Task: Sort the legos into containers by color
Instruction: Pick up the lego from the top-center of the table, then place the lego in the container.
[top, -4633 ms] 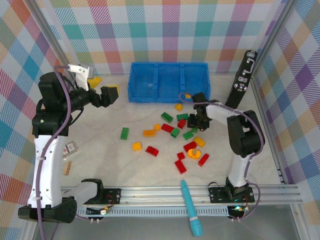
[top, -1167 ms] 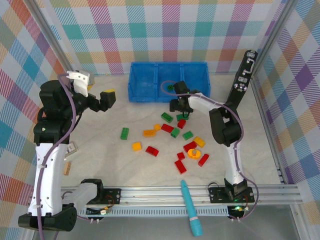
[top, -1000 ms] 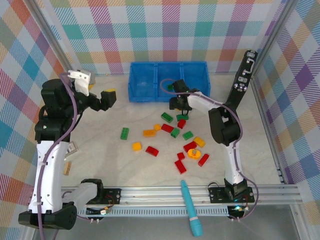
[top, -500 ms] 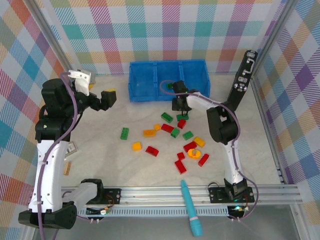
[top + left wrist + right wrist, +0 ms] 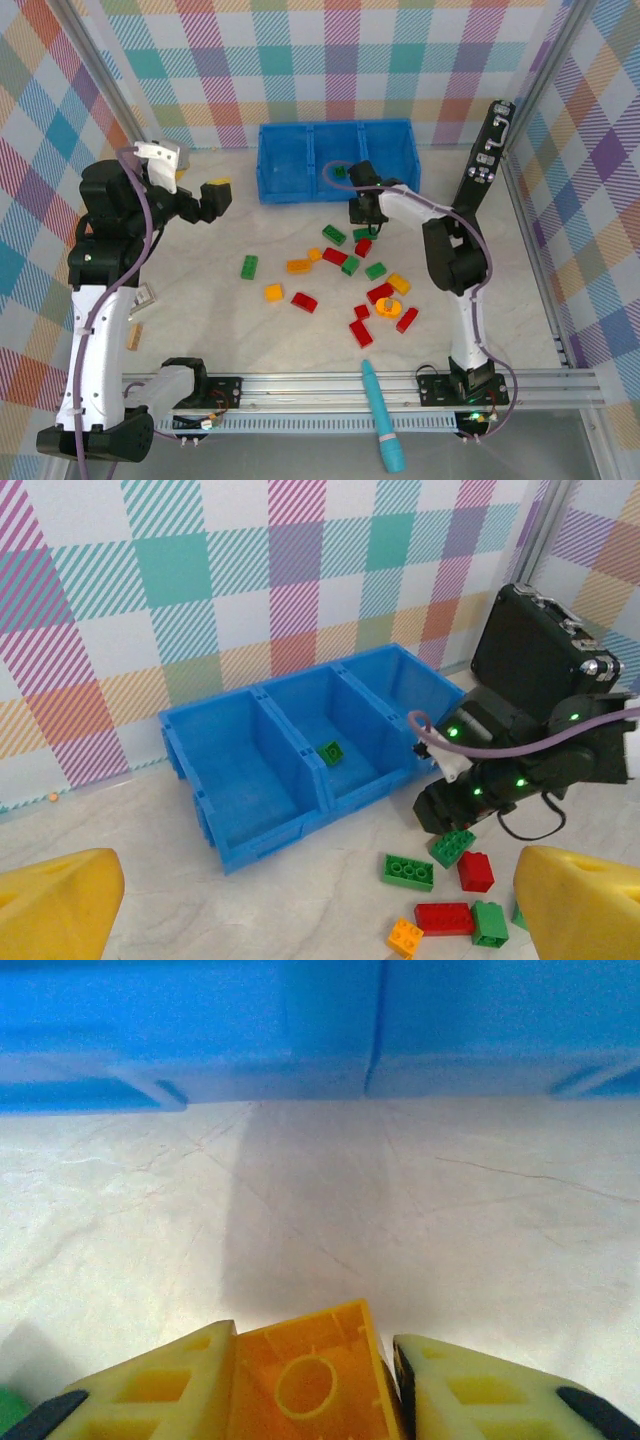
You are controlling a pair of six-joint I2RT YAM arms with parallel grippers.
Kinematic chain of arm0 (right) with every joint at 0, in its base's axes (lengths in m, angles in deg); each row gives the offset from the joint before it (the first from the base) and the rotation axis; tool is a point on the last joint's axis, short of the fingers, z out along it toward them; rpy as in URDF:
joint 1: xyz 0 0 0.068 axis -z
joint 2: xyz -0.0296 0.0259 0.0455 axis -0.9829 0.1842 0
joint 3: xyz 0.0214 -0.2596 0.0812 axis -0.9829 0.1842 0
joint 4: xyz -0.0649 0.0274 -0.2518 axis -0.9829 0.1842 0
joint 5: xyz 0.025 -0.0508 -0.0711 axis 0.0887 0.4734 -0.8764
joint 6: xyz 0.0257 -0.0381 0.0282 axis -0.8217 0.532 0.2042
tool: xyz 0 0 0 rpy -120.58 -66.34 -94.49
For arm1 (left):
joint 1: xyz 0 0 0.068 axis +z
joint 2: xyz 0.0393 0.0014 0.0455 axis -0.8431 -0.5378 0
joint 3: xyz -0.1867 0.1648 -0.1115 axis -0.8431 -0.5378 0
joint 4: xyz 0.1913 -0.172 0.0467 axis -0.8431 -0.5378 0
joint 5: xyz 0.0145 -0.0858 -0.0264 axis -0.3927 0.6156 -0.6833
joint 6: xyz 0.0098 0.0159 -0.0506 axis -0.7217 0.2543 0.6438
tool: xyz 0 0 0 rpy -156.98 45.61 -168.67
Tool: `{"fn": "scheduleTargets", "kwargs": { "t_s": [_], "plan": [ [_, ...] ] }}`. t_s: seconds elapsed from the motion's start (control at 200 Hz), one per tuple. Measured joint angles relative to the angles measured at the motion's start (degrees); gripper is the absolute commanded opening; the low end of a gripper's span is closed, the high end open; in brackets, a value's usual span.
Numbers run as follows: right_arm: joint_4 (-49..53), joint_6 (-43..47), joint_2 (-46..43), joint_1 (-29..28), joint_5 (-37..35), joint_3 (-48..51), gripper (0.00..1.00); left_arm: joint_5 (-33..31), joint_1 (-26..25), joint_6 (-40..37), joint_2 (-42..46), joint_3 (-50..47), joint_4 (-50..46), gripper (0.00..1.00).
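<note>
Right gripper [image 5: 358, 213] clamped on an orange brick [image 5: 310, 1380], close before the blue bin [image 5: 335, 128]

It sits low over the tabletop [image 5: 200, 300], facing the bin's near wall. The left gripper [image 5: 213, 195] is raised at the left, its fingers wide apart. One green brick [image 5: 329, 752] lies in the middle compartment; other bricks [image 5: 335, 256] are scattered on the tabletop.

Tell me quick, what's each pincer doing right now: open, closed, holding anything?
Left pincer: open, nothing between its fingers.
Right pincer: closed on an orange brick, on the table near the blue bin.
</note>
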Motion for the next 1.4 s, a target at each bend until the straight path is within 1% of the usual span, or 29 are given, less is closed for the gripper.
{"fn": "scheduleTargets", "kwargs": {
  "t_s": [0.1,0.185,0.3,0.38,0.49,0.7,0.795,0.89,1.06,1.155,1.285,1.4],
  "plan": [
    [0.7,2.0,-4.3,0.0,-0.9,-0.1,0.42,0.0,0.0,0.0,0.3,-0.3,0.0,1.00],
    [1.9,4.6,-7.0,0.7,-2.7,-2.3,0.42,0.0,0.0,0.0,0.3,-0.4,0.0,1.00],
    [1.7,7.6,-7.6,2.0,-4.1,-6.5,0.42,0.0,0.0,0.0,0.4,-0.5,0.0,1.00],
    [1.4,9.3,-6.9,3.9,-4.7,-9.4,0.42,-0.3,0.0,0.0,0.4,-0.5,0.0,1.00],
    [0.8,10.9,-3.4,6.6,-5.1,-14.8,0.43,-0.4,0.0,-0.1,0.3,-0.5,0.0,1.00],
    [0.2,12.5,6.9,10.4,-5.7,-25.0,0.46,-1.4,0.0,-0.7,0.2,-0.5,-0.1,1.00],
    [0.4,13.2,11.6,11.2,-5.6,-29.4,0.47,-1.8,0.0,-1.1,0.1,-0.5,-0.2,1.00],
    [1.0,13.6,14.0,11.2,-5.0,-30.9,0.48,-1.9,0.0,-1.2,-0.3,-0.5,-0.2,1.00],
    [1.7,13.6,14.1,11.0,-4.4,-30.8,0.49,-1.9,0.0,-1.3,-1.6,-0.5,-0.2,1.00],
    [1.2,13.6,12.3,11.0,-3.8,-28.0,0.50,-1.9,0.0,-1.3,-1.8,-0.5,-0.2,1.00],
    [1.5,13.5,5.0,10.9,-2.1,-19.2,0.52,-1.8,0.0,-1.3,-1.8,-0.5,-0.2,1.00],
    [1.6,12.1,-6.0,10.9,0.2,-7.9,0.54,-1.6,0.0,-1.2,-1.8,-0.5,-0.2,1.00]
  ]
}}
